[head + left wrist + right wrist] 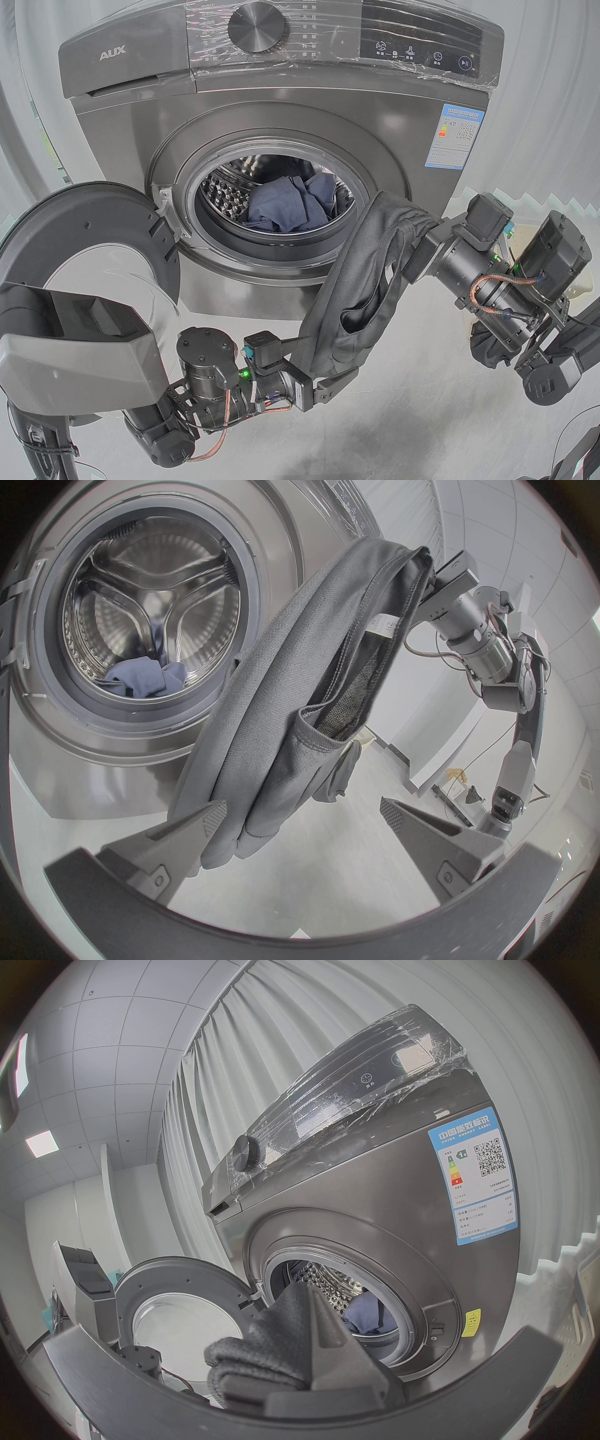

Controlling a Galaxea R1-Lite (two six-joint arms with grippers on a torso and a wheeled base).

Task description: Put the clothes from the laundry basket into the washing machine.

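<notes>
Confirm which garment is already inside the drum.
The blue garment lies in the washing machine drum. The dark grey garment hangs outside, in front of the opening, clamped in the right gripper.

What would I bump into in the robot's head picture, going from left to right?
Open washer door → blue clothes in the drum → hanging grey garment → blue label.

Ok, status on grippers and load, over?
Right gripper shut on grey garment, hanging before the drum mouth. Left gripper open at its lower end. Door open, blue clothes inside, mouth unblocked.
</notes>
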